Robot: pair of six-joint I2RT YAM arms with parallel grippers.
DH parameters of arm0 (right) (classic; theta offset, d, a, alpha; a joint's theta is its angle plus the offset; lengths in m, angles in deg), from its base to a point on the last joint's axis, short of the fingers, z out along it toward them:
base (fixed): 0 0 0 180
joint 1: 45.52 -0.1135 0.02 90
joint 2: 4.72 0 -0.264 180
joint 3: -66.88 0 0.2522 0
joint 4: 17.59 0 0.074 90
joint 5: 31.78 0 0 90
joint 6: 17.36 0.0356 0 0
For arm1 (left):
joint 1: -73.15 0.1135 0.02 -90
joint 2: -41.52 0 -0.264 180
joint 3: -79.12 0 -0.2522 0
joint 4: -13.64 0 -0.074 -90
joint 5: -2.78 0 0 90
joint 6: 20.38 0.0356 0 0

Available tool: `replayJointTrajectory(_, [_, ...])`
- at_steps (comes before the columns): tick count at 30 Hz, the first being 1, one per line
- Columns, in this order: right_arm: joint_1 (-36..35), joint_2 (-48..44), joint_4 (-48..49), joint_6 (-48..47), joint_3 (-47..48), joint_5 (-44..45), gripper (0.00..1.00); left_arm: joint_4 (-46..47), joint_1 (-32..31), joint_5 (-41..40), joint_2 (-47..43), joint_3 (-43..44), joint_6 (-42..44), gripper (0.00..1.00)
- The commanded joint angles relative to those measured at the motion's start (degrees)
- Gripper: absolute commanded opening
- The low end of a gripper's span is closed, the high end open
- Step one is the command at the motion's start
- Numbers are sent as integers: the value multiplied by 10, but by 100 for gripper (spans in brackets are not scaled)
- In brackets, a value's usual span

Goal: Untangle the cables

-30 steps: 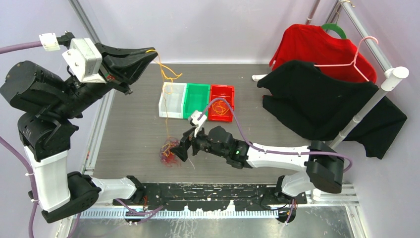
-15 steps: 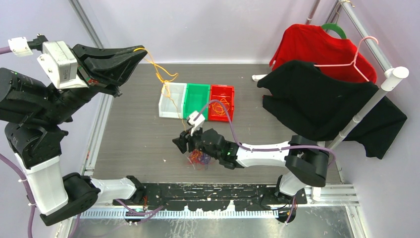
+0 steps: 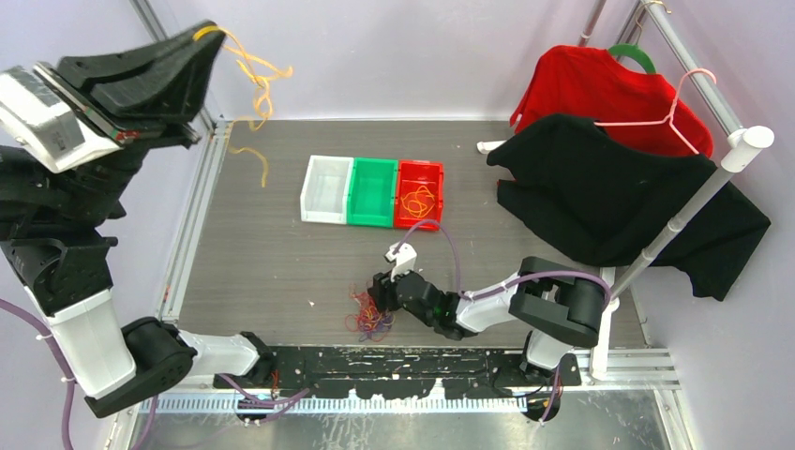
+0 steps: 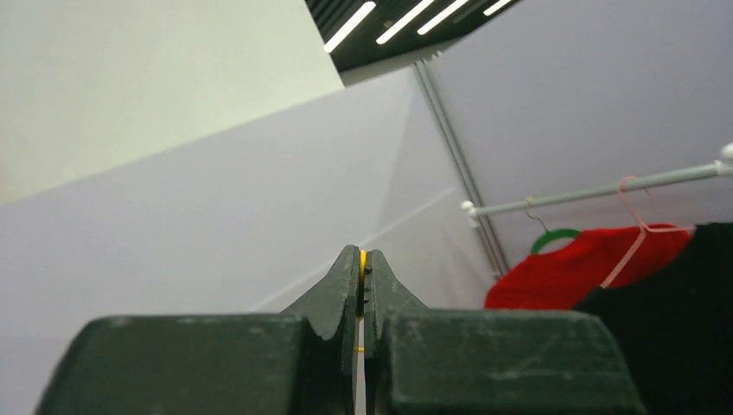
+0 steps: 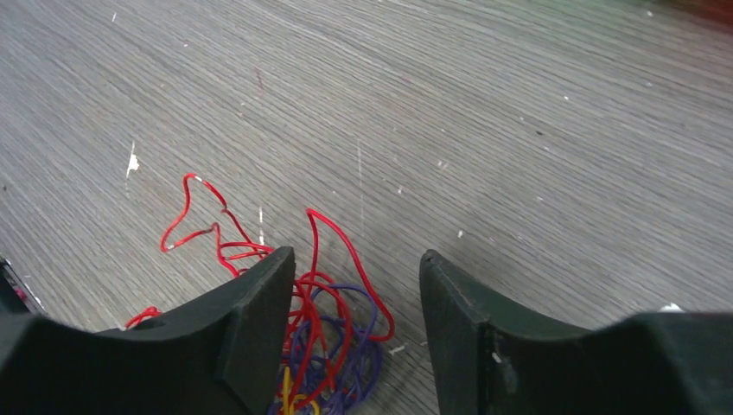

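Left arm swinging up and back, pulling the orange-yellow cable [image 3: 255, 82] clear of the clump [image 3: 366, 319]; right arm lowering to the clump.
Top: left gripper [image 3: 208, 36] is holding that cable high over the far-left table [image 3: 253, 253] corner, tail hanging free; right gripper [image 3: 377, 292] is sitting low against the clump near the front edge; another orange strand is lying in the red bin [image 3: 419, 172]. Looks like red and purple are left to separate. Left wrist: jaws pressing together on the yellow strand. Right wrist: jaws standing half-spread over red and purple loops, pinching nothing.
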Motion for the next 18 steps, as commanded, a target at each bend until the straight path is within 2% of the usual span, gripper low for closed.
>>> replayJointTrajectory(1, [-7, -10, 72, 24, -27, 38, 63, 111, -1, -47, 27, 36, 58, 0])
replayJointTrajectory(5, [-9, -43, 70, 29, -33, 41, 75, 83, -2, -31, 33, 34, 62, 0])
replayJointTrajectory(7, [-8, -82, 38, 25, -19, 43, 84, 78, -2, -24, 18, -10, 57, 0])
replayJointTrajectory(9, [-8, -126, -9, 12, 5, 33, 98, 77, -1, -31, -10, -77, 32, 0])
replayJointTrajectory(13, [-9, -200, -118, -20, 74, 22, 100, 68, -2, -14, -61, -222, -12, 0])
replayJointTrajectory(18, [-9, -214, -110, -65, 140, 19, 100, 42, -2, 34, -56, -287, -58, 0])
